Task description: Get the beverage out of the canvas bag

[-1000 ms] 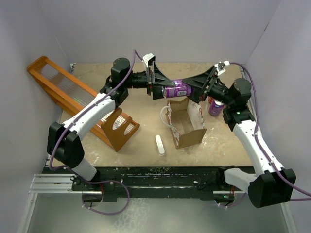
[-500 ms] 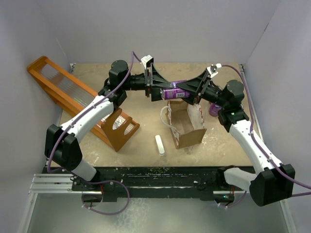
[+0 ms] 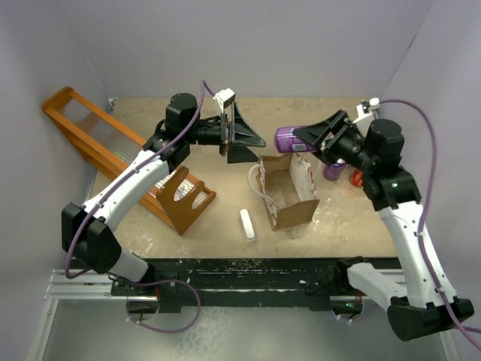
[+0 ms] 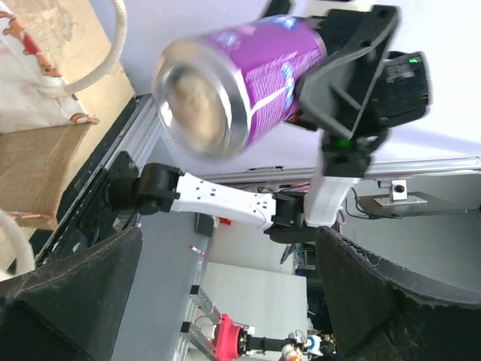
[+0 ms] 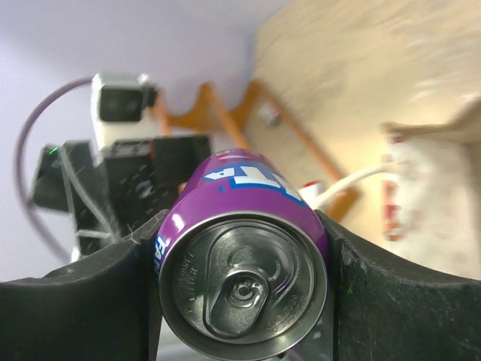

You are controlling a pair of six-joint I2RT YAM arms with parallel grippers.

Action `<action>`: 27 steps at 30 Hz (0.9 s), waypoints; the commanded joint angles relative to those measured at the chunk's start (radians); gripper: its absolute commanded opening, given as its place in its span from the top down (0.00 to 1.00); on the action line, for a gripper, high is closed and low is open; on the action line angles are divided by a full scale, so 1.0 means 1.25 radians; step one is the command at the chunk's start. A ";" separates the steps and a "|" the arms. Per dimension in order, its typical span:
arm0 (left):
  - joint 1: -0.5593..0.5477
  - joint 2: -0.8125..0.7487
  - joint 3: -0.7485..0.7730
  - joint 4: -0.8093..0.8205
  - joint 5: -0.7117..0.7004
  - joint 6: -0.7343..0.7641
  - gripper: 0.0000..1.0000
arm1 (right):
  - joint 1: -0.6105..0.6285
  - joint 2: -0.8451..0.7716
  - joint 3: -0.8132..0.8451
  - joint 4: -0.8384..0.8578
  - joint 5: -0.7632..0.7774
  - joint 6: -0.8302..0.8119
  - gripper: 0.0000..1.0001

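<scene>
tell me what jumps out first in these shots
A purple can hangs sideways in the air over the far end of the brown canvas bag, clamped between the right arm's fingers. The left arm's fingers stand wide open just left of it, not touching it. A long orange rack lies at far left.

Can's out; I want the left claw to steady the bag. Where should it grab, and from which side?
Probably the top edge of the left wall of the bag, coming down from above with the open left claw, one finger inside and one outside. The bag stands upright with its mouth open, and that wall is thin.
</scene>
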 commanded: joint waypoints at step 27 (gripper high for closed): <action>0.009 -0.022 0.088 -0.194 -0.008 0.174 0.01 | -0.077 0.196 -0.068 -0.366 0.792 -0.221 1.00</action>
